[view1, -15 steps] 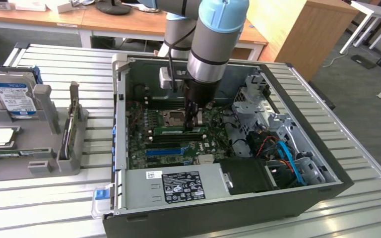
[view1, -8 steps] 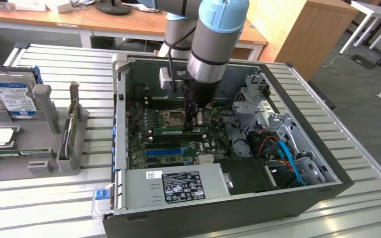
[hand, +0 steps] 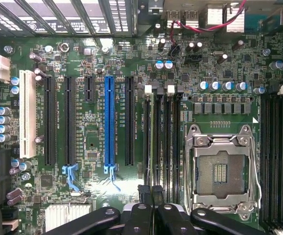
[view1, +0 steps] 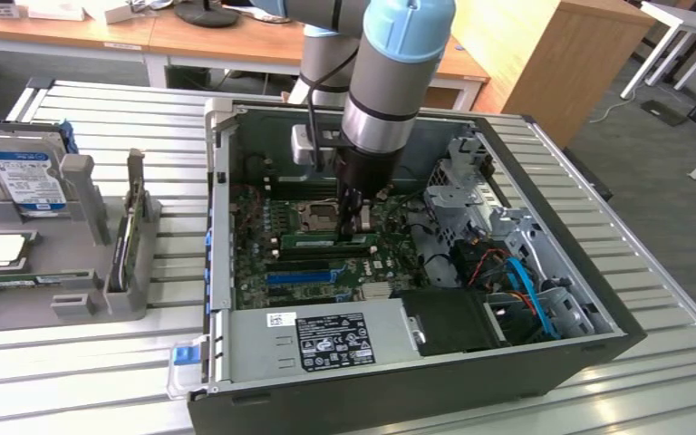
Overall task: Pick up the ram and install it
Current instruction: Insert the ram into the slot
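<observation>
Silver hard drive (view1: 24, 179), one, upright in one grey holder (view1: 76, 186) at the exterior view's left. One green ram (view1: 312, 242) on edge in a motherboard (view1: 257, 263) slot. One gripper (view1: 351, 232) clamped on the ram's right part.

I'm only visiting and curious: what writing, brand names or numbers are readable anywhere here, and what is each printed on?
No text can be read for certain.
Hard drive: blue label, print too small.
Black label on the computer's grey box: symbols and lines, blurred.
White sticker beside it: unreadable.
Ram: pale label, unreadable.
Motherboard: white lettering by the slots, too small.
</observation>
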Robot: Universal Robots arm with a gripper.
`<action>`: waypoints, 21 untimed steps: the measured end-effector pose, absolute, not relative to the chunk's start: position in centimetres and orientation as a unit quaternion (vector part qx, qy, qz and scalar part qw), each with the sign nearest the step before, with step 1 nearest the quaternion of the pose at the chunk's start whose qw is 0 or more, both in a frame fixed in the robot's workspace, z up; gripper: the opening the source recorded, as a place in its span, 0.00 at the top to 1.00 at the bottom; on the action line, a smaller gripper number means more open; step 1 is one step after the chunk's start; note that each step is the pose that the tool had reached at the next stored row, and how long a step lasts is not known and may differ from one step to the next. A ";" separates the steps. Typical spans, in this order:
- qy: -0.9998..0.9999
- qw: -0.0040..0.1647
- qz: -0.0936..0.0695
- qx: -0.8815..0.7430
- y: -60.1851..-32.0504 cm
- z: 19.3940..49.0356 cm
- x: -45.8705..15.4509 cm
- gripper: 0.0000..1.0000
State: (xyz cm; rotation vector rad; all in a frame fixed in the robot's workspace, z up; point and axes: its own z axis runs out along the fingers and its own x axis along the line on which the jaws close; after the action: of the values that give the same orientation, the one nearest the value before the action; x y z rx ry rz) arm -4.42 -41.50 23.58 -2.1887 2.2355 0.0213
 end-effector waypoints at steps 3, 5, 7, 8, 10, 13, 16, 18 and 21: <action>0.715 0.007 0.007 -0.700 -41.5 23.5 -4.4 0.88; 0.715 0.007 0.007 -0.700 -41.5 23.5 -4.4 0.88; 0.715 0.007 0.007 -0.700 -41.5 23.4 -4.4 0.88; 0.715 0.007 0.007 -0.700 -41.5 23.4 -4.4 0.88; 0.715 0.006 0.007 -0.700 -41.5 23.4 -4.4 0.88; 0.715 0.006 0.007 -0.700 -41.5 23.4 -4.4 0.88; 0.715 0.006 0.007 -0.700 -41.5 23.3 -4.4 0.88; 0.715 0.007 0.007 -0.700 -41.5 23.3 -4.4 0.88; 0.715 0.007 0.007 -0.700 -41.5 23.2 -4.4 0.88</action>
State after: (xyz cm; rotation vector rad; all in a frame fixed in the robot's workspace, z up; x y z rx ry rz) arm -4.42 -41.50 23.22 -2.1886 2.2354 0.0213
